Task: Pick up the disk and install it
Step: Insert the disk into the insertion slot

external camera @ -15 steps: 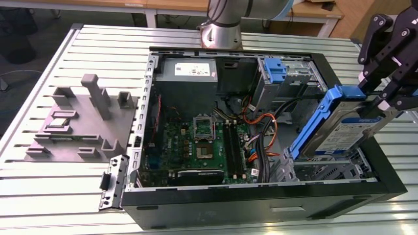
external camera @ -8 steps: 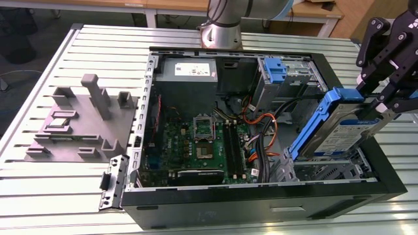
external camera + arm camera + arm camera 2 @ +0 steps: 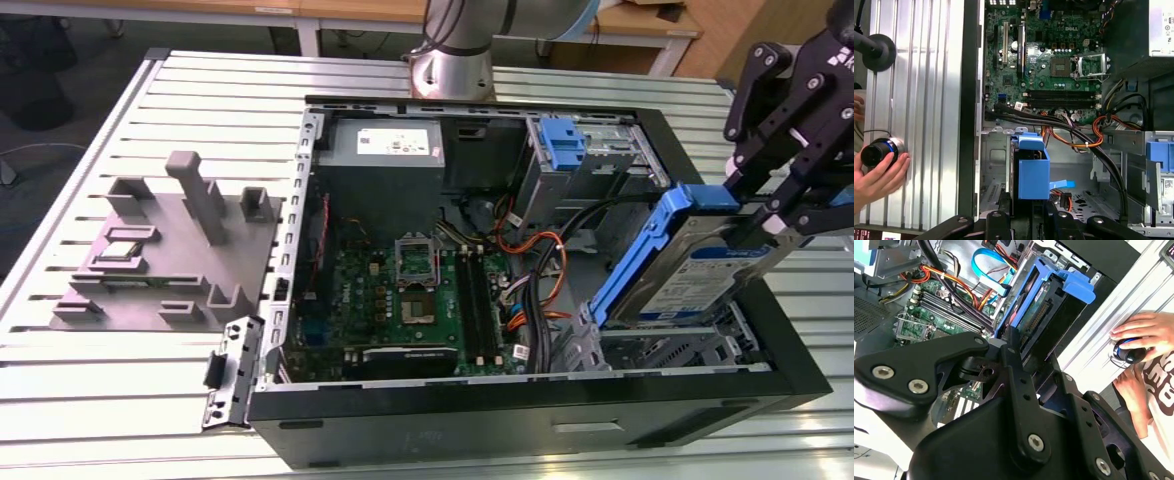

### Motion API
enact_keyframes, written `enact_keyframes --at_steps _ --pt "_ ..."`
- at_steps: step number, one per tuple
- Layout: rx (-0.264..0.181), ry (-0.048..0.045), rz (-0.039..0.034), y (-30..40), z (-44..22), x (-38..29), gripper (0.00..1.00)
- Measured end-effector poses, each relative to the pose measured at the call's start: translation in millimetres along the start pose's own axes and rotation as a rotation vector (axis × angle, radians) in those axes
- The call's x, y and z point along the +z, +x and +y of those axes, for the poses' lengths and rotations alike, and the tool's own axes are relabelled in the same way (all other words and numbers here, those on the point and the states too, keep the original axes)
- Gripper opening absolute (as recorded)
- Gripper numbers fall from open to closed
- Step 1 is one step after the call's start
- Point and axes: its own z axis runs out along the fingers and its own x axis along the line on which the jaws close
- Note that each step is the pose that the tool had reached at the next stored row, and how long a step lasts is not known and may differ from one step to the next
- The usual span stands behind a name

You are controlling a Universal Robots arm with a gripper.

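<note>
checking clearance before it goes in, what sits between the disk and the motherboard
A bundle of orange, black and blue cables lies between the disk, gripped by the claw, and the motherboard, in the exterior view.

Silver disk (image 3: pixel 694 275) with blue edges — green motherboard (image 3: pixel 400 300), black case (image 3: pixel 507 425).

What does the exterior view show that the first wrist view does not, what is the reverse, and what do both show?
Exterior view: a grey fixture block on the slatted table at the exterior view's left, the arm's base behind the computer case, and the robot's hand shut on the disk, holding it tilted over the case's end at the exterior view's right.
First wrist view: a person's hand around a dark knob on the table beside the case.
Both: the disk with its blue rails, and the green motherboard inside the open case.
</note>
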Motion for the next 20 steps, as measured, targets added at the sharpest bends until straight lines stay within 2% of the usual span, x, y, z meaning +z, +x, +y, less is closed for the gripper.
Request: enact_keyframes --at_steps 8,20 --pt "0.0 0.0 -0.0001 -0.1 -1.9 8.6 0.35" --pt "0.0 0.0 0.0 -0.1 -4.8 10.5 0.35"
